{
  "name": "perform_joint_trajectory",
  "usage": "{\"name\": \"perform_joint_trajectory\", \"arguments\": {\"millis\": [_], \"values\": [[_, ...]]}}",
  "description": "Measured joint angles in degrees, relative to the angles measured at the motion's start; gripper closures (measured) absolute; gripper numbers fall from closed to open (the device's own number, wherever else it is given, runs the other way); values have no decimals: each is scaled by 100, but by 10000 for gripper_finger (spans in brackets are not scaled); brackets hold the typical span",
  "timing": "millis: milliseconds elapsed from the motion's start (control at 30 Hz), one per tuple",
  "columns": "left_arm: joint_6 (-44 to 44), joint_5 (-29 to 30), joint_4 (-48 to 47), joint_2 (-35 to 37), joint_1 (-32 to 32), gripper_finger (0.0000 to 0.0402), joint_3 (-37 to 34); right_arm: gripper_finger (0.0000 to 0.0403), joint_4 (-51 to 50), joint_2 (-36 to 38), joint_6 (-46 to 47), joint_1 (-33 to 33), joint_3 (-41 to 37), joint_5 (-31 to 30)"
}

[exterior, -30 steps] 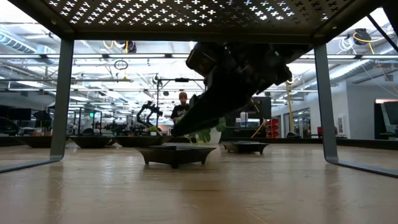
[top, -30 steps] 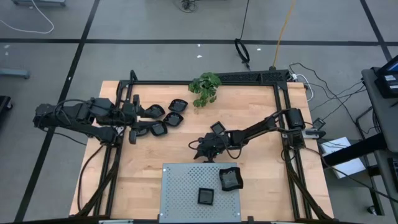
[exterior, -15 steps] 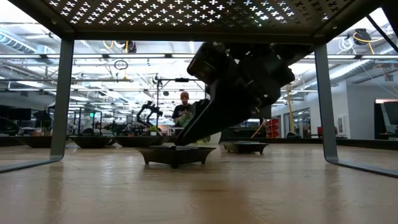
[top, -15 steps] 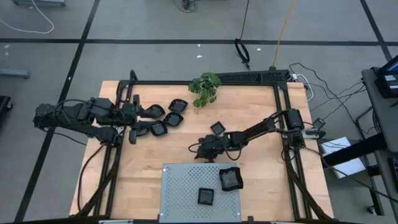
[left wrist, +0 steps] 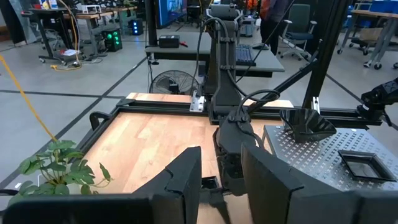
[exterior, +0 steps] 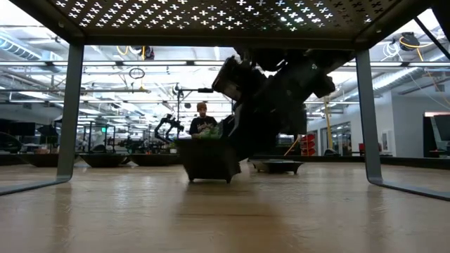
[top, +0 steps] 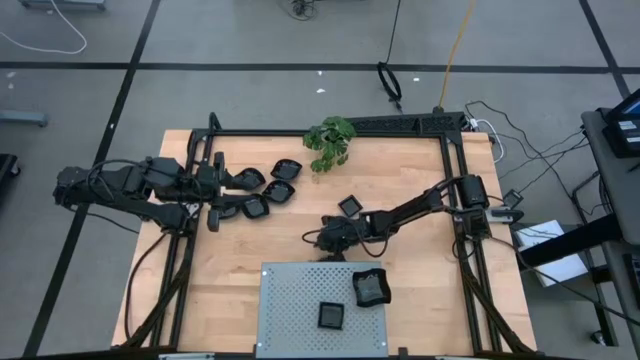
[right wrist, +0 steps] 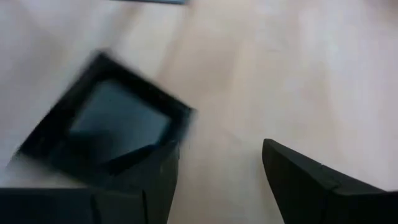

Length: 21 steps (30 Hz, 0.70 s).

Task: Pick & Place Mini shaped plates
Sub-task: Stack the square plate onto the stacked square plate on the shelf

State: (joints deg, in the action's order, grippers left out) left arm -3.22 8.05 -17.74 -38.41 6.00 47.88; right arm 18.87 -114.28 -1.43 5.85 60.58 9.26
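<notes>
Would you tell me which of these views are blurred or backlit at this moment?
Right wrist view: motion blur smears the square plate and the wooden table. Low view: the bright room behind leaves the right tool and its plate as dark silhouettes. High view: even and sharp.

grey taped floor, office chairs

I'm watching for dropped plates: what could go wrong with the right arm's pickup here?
The plate at the right gripper stands tipped up on edge in the low view, so it could flop over or skid away. In the right wrist view it lies outside the open fingers, one touching its rim; closing now would likely miss it. The panel is close by, so a lift might clip its edge.
</notes>
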Motion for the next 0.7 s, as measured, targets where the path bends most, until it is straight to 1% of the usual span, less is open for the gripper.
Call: {"name": "perform_joint_trajectory", "arguments": {"millis": [67, 200, 367, 533, 633, 700], "values": [[0, 0, 0, 0, -2, 282, 0, 181, -18, 0, -89, 0, 0, -391], [-1, 0, 0, 1, -2, 282, 0, 181, 4, 0, -292, -2, 0, -986], [0, 0, 0, 0, -2, 282, 0, 181, 63, 0, -413, -2, 0, -1380], [0, 0, -1, 2, -2, 282, 0, 181, 64, 140, -444, -15, -4, -1294], [-1, 0, -2, 0, -1, 282, 0, 181, 23, 294, -380, -24, -2, -995], [0, 0, 0, 1, -1, 282, 0, 181, 7, 379, -266, -28, -2, -694]]}}
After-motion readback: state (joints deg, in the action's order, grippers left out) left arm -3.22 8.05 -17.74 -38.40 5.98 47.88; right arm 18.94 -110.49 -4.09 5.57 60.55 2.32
